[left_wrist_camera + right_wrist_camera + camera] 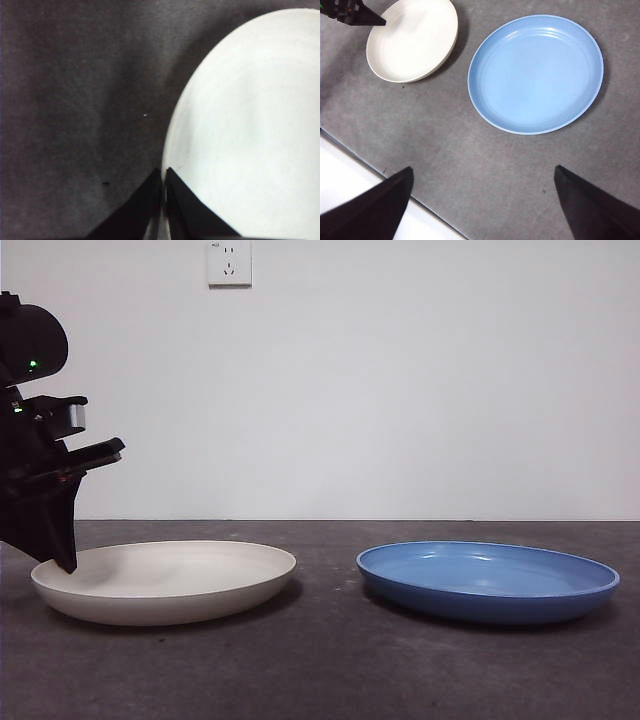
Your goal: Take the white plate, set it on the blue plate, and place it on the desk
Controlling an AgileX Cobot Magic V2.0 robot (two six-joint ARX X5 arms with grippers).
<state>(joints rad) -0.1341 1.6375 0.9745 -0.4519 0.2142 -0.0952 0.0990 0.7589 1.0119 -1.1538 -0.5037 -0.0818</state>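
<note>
White plate [165, 580] sits flat on the desk [320, 670], well apart from the blue plate [488, 580] — so you have nothing stacked yet. Lift, placement on blue and the final set-down all remain.

Left gripper [163, 181] is down at the white plate's outer rim, on the side away from the blue plate. In the left wrist view its jaws stand nearly together with only a thin slit between them, and the rim edge runs into that slit — judged: pinched on the rim, or about to be. You can't confirm firm contact; the plate shows no tilt in the front view, so treat the grasp as unproven.

Right gripper [482, 200] waits high above the desk, jaws spread wide, holding nothing. Blue plate lies bare below it.
</note>
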